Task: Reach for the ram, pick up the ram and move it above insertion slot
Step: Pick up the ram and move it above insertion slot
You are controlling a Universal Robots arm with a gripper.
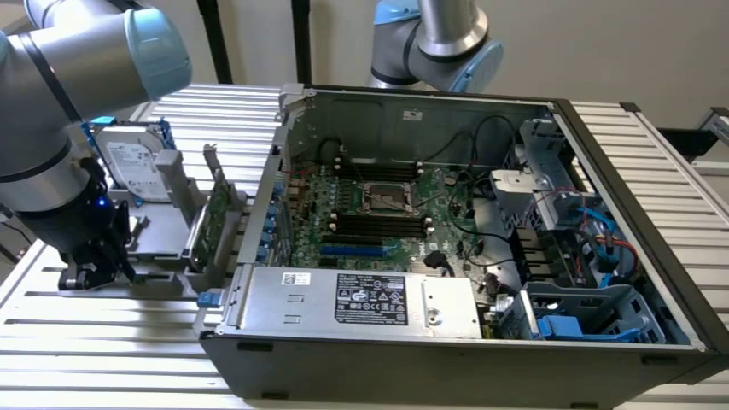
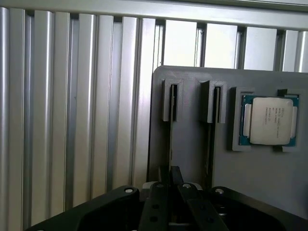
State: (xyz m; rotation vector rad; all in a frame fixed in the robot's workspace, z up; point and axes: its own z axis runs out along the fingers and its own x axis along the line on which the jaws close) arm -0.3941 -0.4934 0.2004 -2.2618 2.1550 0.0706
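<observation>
Partly cut off, the claw (image 2: pixel 169 180) overhangs the grey holder (image 2: pixel 260 178).

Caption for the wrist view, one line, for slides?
Gripper poised over a grey parts holder, aligned with one of its two narrow slots; a CPU sits beside them.

Bright, even light — soft shadows

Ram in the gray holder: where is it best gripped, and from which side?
The ram seems to stand on its edge in the gray holder. Grip its long upper edge, near the middle, from straight above, across the two flat faces.
</observation>
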